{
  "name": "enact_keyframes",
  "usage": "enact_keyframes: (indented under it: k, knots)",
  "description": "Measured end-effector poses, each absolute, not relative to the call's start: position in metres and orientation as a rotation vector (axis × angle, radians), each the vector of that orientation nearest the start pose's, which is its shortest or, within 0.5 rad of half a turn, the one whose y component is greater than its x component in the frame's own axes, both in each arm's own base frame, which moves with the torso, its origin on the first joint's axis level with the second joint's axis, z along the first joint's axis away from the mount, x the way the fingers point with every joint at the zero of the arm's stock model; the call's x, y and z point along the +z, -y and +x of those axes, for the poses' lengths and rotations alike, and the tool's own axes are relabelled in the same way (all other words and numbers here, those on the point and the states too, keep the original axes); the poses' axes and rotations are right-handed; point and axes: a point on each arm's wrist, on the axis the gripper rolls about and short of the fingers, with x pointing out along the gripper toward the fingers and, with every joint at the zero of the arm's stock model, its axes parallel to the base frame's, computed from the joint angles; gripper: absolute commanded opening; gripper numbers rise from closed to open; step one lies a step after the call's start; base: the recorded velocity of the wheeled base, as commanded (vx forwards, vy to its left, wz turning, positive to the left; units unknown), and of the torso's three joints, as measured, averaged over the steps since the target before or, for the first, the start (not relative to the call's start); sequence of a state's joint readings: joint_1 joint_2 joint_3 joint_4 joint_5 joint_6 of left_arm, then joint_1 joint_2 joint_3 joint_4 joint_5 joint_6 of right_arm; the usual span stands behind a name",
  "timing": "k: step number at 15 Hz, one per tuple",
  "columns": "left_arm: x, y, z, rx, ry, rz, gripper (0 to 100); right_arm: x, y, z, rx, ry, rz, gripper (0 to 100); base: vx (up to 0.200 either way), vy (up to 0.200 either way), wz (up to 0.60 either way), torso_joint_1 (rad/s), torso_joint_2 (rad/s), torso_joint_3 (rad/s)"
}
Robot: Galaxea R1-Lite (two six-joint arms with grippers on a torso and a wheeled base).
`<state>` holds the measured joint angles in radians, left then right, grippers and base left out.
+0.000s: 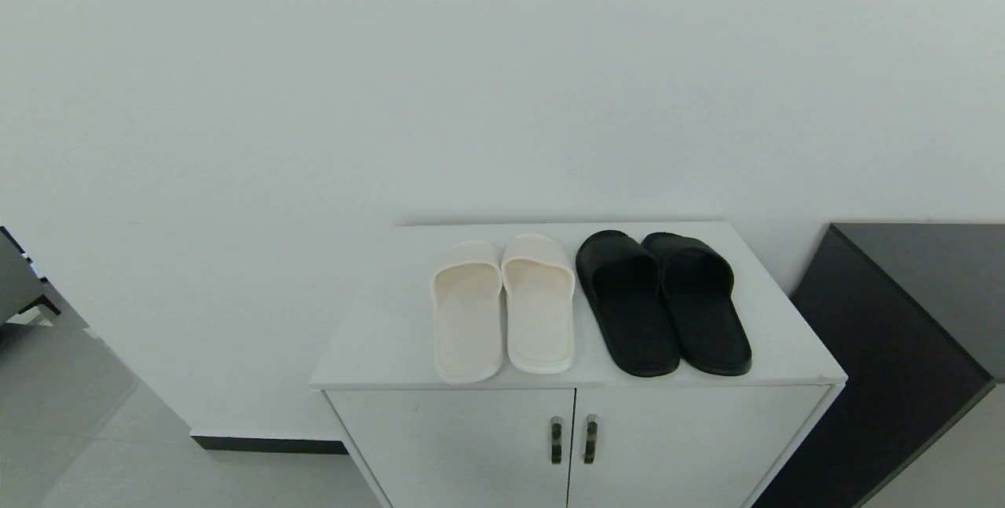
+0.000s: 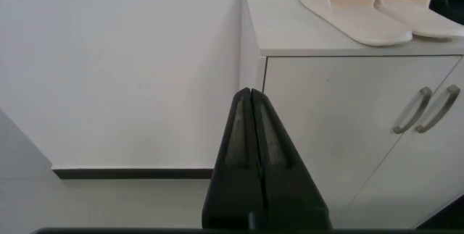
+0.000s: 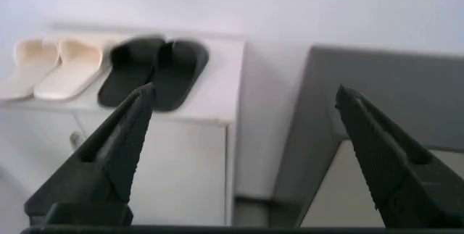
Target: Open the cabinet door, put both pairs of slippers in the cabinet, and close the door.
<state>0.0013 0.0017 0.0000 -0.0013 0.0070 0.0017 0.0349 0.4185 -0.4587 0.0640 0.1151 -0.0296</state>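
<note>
A white cabinet (image 1: 377, 335) stands against the wall with both doors shut and two dark metal handles (image 1: 573, 439) at the centre seam. On its top lie a pair of white slippers (image 1: 502, 308) and, to their right, a pair of black slippers (image 1: 663, 304), toes toward the wall. My left gripper (image 2: 250, 96) is shut with nothing in it, low and to the left of the cabinet (image 2: 341, 118), below the white slippers (image 2: 377, 6). My right gripper (image 3: 243, 100) is open, off the cabinet's right side, level with the black slippers (image 3: 152, 67).
A dark grey panel or cabinet (image 1: 903, 351) stands close against the cabinet's right side. A white wall runs behind. Grey tiled floor (image 1: 86, 445) lies open to the left, with a dark furniture edge (image 1: 20, 280) at the far left.
</note>
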Motion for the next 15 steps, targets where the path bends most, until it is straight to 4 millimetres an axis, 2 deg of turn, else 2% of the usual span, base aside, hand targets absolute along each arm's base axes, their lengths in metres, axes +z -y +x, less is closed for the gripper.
enact_keyframes:
  k: [3,7,11,15]
  knots:
    - [0.076,0.000,-0.023,0.009,0.000,0.002,0,0.211,-0.016,0.054,0.305,-0.183,0.102,100,0.000,0.000,0.00,0.000,0.00,0.000]
    - [0.076,0.000,-0.023,0.007,0.000,0.002,0,0.206,-0.070,0.119,0.375,-0.299,0.153,100,0.000,0.000,0.00,0.000,0.00,0.000]
    - [0.076,0.000,-0.023,0.007,0.000,0.002,0,0.191,-0.135,0.173,0.291,-0.303,0.128,100,0.000,0.000,0.00,0.000,0.00,0.000]
    - [0.076,0.000,-0.023,0.008,-0.001,0.000,0,0.174,-0.182,0.218,0.141,-0.284,0.090,100,0.000,0.000,0.00,0.000,0.00,0.000]
